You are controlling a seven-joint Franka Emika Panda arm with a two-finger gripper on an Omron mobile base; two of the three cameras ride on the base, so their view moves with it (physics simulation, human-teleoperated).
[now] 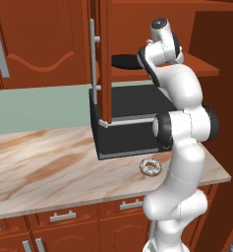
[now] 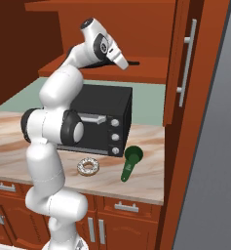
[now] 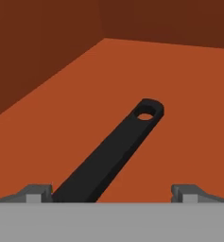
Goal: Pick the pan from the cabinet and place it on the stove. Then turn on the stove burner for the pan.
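Claw: the gripper (image 3: 111,191) is seen spread wide inside the cabinet (image 1: 49,44), nothing pinched.
Pan: the pan (image 3: 114,150) is laid on the cabinet shelf, its handle seen between the fingertips (image 3: 38,193).
Counter: a toaster oven (image 2: 105,119), doughnut (image 2: 88,166) and green scoop (image 2: 131,161) are seen below.

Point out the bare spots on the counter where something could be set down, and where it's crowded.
Free: the wide marble stretch of the counter left of the toaster oven, up to the green backsplash. Crowded: the strip in front of the oven, where the donut and green scoop lie and the arm stands. The right end past the scoop is narrow.
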